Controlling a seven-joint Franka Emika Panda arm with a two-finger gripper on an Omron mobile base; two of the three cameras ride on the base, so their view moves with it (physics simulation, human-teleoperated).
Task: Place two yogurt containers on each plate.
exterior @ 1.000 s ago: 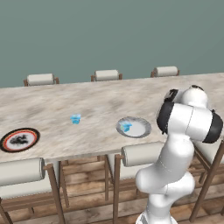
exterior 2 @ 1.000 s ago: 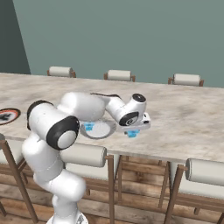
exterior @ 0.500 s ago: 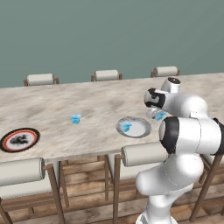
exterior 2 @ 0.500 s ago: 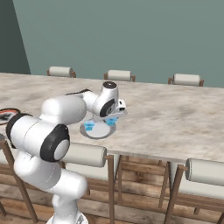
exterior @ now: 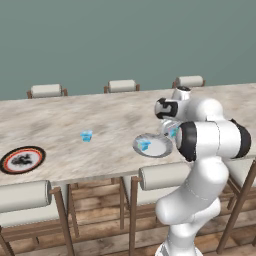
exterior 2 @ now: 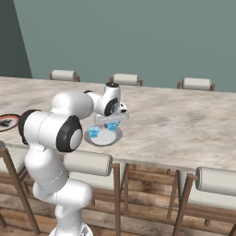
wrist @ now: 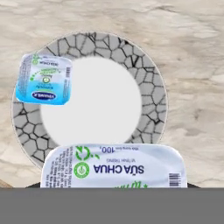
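Hand view looks straight down on the pale grey plate (wrist: 153,94), and a yogurt cup (wrist: 113,165) sits at the bottom of that picture, clamped in the gripper (wrist: 113,186); the jaws themselves show as a grey band below its lid. The held cup hangs over the plate's near rim, so the coming move turns on one thing: the free white centre lies just ahead of the cup, and setting it down there looks like the next step. A second light blue cup (wrist: 43,79) already rests on the plate's rim to the left, apart from the held one. From the left base view, the gripper (exterior: 172,131) is above the far edge of the plate (exterior: 159,149), though how high it hangs is hard to judge. Another blue cup (exterior: 86,135) stands alone on the table (exterior: 75,112), and the black-rimmed plate (exterior: 22,159) lies well apart at the left end, apparently still bare.
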